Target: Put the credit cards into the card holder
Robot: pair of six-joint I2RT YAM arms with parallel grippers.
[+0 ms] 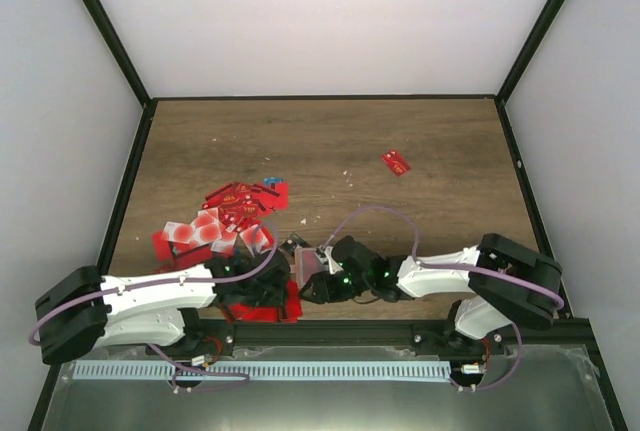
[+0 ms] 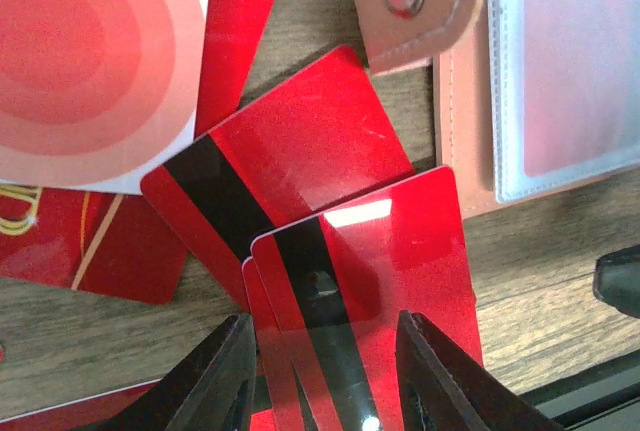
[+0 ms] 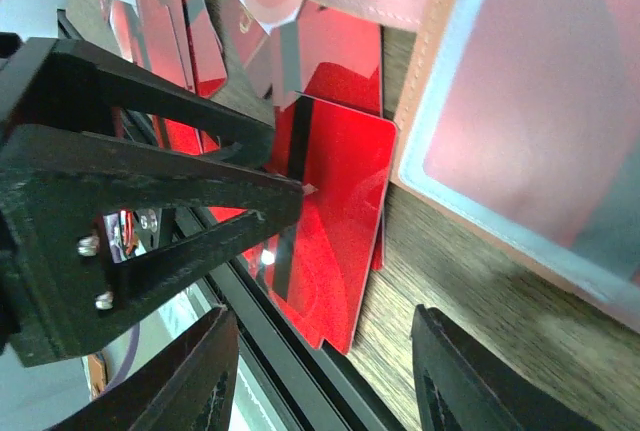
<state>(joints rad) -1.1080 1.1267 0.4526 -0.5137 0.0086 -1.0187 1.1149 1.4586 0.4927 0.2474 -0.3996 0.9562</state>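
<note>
The salmon-tan card holder (image 1: 309, 262) lies open near the front edge, with its snap tab and clear blue-edged window in the left wrist view (image 2: 462, 111) and the right wrist view (image 3: 520, 81). Red credit cards (image 1: 232, 213) lie piled to its left. Two stacked red cards with black stripes (image 2: 375, 261) lie beside the holder, over the table's front edge (image 3: 335, 241). My left gripper (image 2: 325, 391) is open just above them, one finger on each side of the stripe. My right gripper (image 3: 330, 381) is open, low over the table beside the same cards and the holder.
A single red card (image 1: 396, 162) lies apart at the back right. A pink-white card (image 2: 90, 61) and more red cards lie left of the stack. The black rail (image 3: 270, 351) runs along the front edge. The two grippers are very close together (image 1: 290, 286).
</note>
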